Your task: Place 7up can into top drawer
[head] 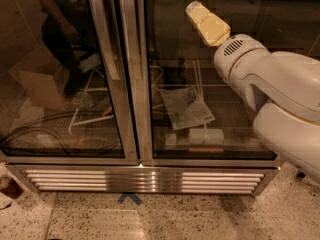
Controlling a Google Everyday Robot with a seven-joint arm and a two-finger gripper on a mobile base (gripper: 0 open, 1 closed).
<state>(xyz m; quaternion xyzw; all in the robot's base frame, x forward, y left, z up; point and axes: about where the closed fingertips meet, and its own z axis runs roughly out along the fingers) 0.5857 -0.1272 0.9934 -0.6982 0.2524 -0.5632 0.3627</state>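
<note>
Filling most of the view is a glass-door cabinet (131,84), its two doors shut and a slatted vent grille (145,180) running along the base above the speckled floor (210,219). Next in size, the white robot arm (272,96) comes in from 4 o'clock and reaches up toward 1 o'clock, in front of the right-hand door. Behind that door's glass, near the centre of the view, lies a printed sheet of paper (187,106), with a small white box (206,135) just below it toward 6 o'clock. The yellowish gripper (206,23) sits at the arm's tip, at about 1 o'clock, close to the glass. From this angle I cannot tell whether it is clenched or released, but it carries nothing. Smallest of all, a blue tape mark (129,198) sits on the floor at 6 o'clock.

As for progress, the 7up can is not visible anywhere, neither in the cabinet nor on the floor, and no drawer or surface shows either. By my judgement nothing of the placing can be confirmed as done. The top drawer has yet to come into sight and be reached, and the can has yet to go into it.
</note>
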